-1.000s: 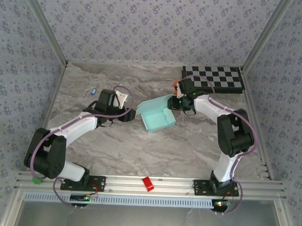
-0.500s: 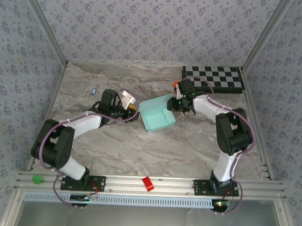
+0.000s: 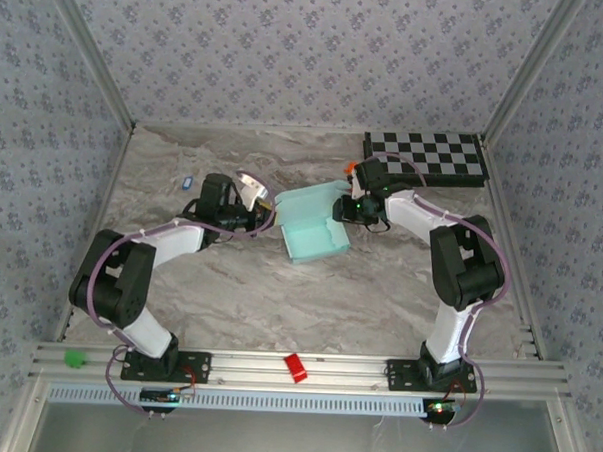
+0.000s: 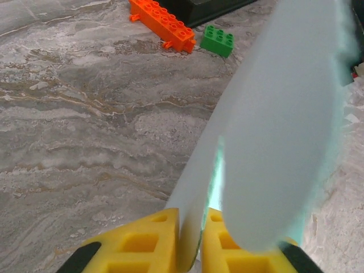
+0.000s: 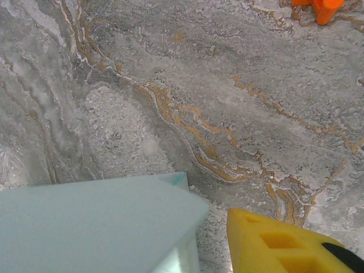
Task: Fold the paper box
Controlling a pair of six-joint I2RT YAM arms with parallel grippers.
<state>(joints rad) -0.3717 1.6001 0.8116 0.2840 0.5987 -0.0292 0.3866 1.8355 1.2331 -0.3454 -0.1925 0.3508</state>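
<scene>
The paper box (image 3: pixel 311 228) is a pale aqua open tray with raised walls, lying mid-table in the top view. My left gripper (image 3: pixel 266 206) is at its left edge. In the left wrist view the yellow fingers (image 4: pixel 142 244) are shut on a thin upright wall of the paper box (image 4: pixel 284 114), pinched between them. My right gripper (image 3: pixel 348 204) is at the box's far right corner. In the right wrist view one yellow finger (image 5: pixel 284 244) stands apart from the paper box (image 5: pixel 96 222), with bare table between them. The other finger is hidden behind the card.
A black-and-white checkered board (image 3: pixel 430 157) lies at the back right. An orange brick (image 4: pixel 162 23) and a green brick (image 4: pixel 217 41) lie just left of it. A small blue item (image 3: pixel 186 181) lies at the left. A red piece (image 3: pixel 294 367) rests on the front rail.
My left gripper has moved up to the box's left edge and closed on its wall. The box has stayed about where it was. The right arm has stayed still.
</scene>
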